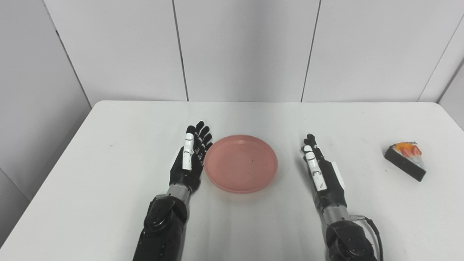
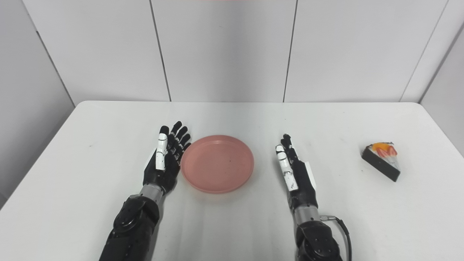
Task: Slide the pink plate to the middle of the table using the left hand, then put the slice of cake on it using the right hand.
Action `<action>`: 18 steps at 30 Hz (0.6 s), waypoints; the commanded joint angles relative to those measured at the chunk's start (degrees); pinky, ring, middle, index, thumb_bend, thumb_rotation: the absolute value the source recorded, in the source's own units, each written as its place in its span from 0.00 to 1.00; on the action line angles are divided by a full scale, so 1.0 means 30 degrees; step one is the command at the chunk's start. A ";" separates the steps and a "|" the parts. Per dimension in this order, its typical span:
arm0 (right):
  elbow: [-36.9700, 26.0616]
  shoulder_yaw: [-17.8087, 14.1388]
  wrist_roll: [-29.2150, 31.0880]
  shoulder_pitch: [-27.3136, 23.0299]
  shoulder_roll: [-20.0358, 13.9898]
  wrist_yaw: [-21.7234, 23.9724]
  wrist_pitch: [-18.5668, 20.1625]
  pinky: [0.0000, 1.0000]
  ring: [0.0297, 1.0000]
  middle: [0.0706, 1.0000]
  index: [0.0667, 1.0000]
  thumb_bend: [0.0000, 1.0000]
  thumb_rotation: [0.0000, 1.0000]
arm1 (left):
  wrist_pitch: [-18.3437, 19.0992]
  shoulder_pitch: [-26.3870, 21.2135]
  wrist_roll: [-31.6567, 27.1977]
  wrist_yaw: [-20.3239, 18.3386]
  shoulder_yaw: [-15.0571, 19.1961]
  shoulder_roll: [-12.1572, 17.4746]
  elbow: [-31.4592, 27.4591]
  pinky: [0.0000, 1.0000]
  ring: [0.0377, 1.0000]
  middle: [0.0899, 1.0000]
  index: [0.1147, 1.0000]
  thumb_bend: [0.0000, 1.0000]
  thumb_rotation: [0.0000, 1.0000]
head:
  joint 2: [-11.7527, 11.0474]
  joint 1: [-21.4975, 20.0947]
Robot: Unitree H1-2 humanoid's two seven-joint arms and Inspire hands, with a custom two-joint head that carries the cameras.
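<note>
The pink plate (image 1: 241, 163) lies empty near the middle of the white table (image 1: 108, 174). My left hand (image 1: 190, 157) is open, fingers straight, right against the plate's left rim. My right hand (image 1: 320, 170) is open and empty, resting to the right of the plate with a gap between them. The slice of cake (image 1: 406, 159), dark with white cream and orange-red fruit on top, sits at the far right of the table, well apart from my right hand. The plate (image 2: 217, 163) and cake (image 2: 381, 159) also show in the right eye view.
The table's back edge meets a grey panelled wall (image 1: 239, 50). The table's left edge (image 1: 47, 181) drops off beside a grey side panel.
</note>
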 commanded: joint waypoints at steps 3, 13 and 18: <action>0.0242 0.0254 0.0050 -0.0494 0.0400 0.0161 -0.0855 1.00 0.97 0.97 0.97 0.51 0.90 | 0.0493 0.0071 -0.0034 -0.0345 -0.0299 0.0046 -0.0189 1.00 1.00 1.00 1.00 0.69 1.00 | -0.0015 -0.0270; 0.0842 0.0485 0.0157 -0.0694 0.0425 0.0341 -0.1349 1.00 0.99 0.99 0.98 0.48 0.91 | 0.0647 0.0362 0.0557 -0.0171 -0.0818 -0.0114 -0.0372 1.00 1.00 1.00 1.00 0.69 1.00 | 0.0062 -0.0971; 0.0881 0.0487 0.0143 -0.0748 0.0465 0.0330 -0.1337 1.00 0.99 0.99 0.98 0.49 0.90 | 0.0801 0.0445 0.0742 0.0107 -0.0955 -0.0232 -0.0541 1.00 1.00 0.99 0.99 0.67 1.00 | 0.0094 -0.1104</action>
